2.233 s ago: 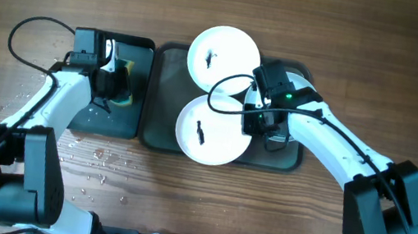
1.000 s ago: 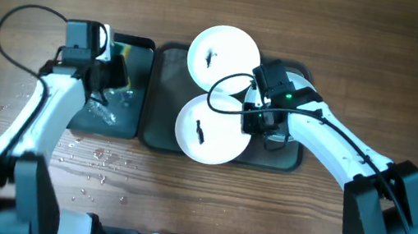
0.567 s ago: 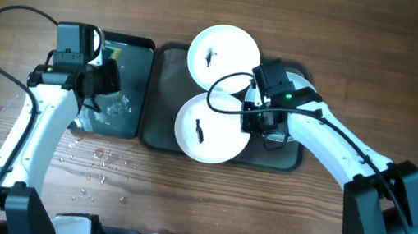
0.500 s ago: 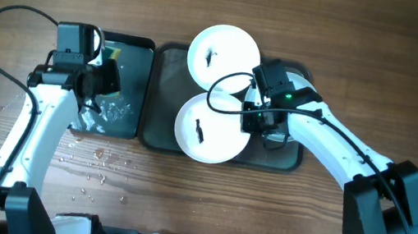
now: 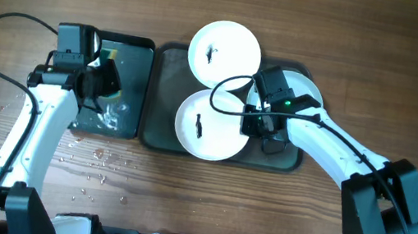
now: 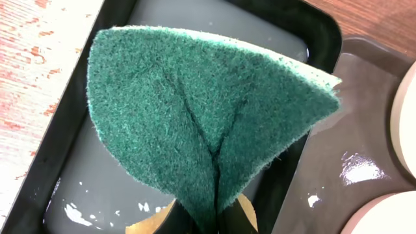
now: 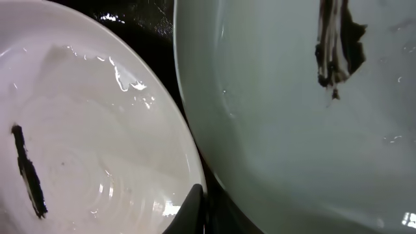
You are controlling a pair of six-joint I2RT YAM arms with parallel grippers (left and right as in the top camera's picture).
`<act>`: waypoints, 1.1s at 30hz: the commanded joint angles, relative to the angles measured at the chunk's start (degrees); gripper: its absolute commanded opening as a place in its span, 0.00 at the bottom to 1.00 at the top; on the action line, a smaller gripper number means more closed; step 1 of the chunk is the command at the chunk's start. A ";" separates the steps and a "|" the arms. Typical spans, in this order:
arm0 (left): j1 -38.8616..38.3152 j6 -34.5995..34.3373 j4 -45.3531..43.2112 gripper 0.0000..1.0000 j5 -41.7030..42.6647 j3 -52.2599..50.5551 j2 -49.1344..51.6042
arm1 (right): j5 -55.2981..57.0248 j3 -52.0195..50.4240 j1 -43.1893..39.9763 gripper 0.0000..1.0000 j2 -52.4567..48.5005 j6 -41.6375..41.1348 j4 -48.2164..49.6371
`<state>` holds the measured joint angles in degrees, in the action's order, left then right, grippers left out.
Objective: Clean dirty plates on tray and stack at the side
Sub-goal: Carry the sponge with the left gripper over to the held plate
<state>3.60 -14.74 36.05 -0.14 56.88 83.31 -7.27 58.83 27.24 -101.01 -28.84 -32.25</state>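
Tallying the load of the tray (image 5: pixel 165 86): far plate (image 5: pixel 226 49), near plate (image 5: pixel 209 125), third plate (image 5: pixel 308 87), all white and round. Finding far plate hanging over the tray's far edge, dark smudge at centre. Finding near plate at the tray's near edge, thin dark streak at centre, wet sheen across it in the right wrist view. Seeing those two rims meet or nearly meet mid-tray; cannot tell which. Spotting third plate at the tray's far right corner, mostly hidden under the right arm (image 5: pixel 329 143); cannot tell if smudged. Placing right gripper (image 5: pixel 253 126) at the right rim of the near plate, jaws closed tight, one dark fingertip (image 7: pixel 192 208) right against that rim; cannot tell whether pinching it. Noting wet patches (image 6: pixel 361 170) on the tray's bare left part. Placing black tray (image 5: pixel 141 57) just beside the tray's left edge, touching or nearly, shallow water (image 6: pixel 97 188) inside. Placing left gripper (image 5: pixel 100 87) over the black tray, clenched on a folded green scouring pad (image 6: pixel 208 130), yellow backing showing at the pad's lower end. Logging droplets (image 5: pixel 94 162) scattered on the tabletop (image 5: pixel 330 27), off the black tray's near left corner, toward the tabletop's front edge.
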 commanded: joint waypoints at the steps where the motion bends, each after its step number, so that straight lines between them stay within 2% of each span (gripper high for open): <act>1: 0.04 -1.20 -0.42 0.04 -0.31 0.22 -0.35 | -2.29 -0.35 0.24 0.04 1.05 -2.82 0.72; 5: 0.04 -1.16 -0.76 0.04 -0.35 -0.37 -0.35 | -2.36 -0.35 0.24 0.04 1.01 -4.46 2.40; 10: 0.00 -1.18 -5.90 0.04 -0.24 -0.37 -0.35 | -2.14 -0.35 0.24 0.04 0.98 -6.27 5.75; 21: -0.02 -1.16 -4.59 0.04 1.16 -0.44 -0.26 | -2.21 -0.37 0.72 0.04 -2.54 -7.37 6.69; 25: 0.02 -1.14 -2.62 0.04 1.11 0.13 -0.26 | -2.95 -0.37 0.90 0.04 -2.78 -7.26 6.56; 33: 0.04 -0.48 6.91 0.04 -1.03 10.62 0.00 | -3.34 -0.37 1.25 0.04 -2.78 -7.08 7.04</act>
<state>3.60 -15.38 40.95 -0.16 62.02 83.37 -9.61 58.72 28.10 -102.61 -34.92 -25.43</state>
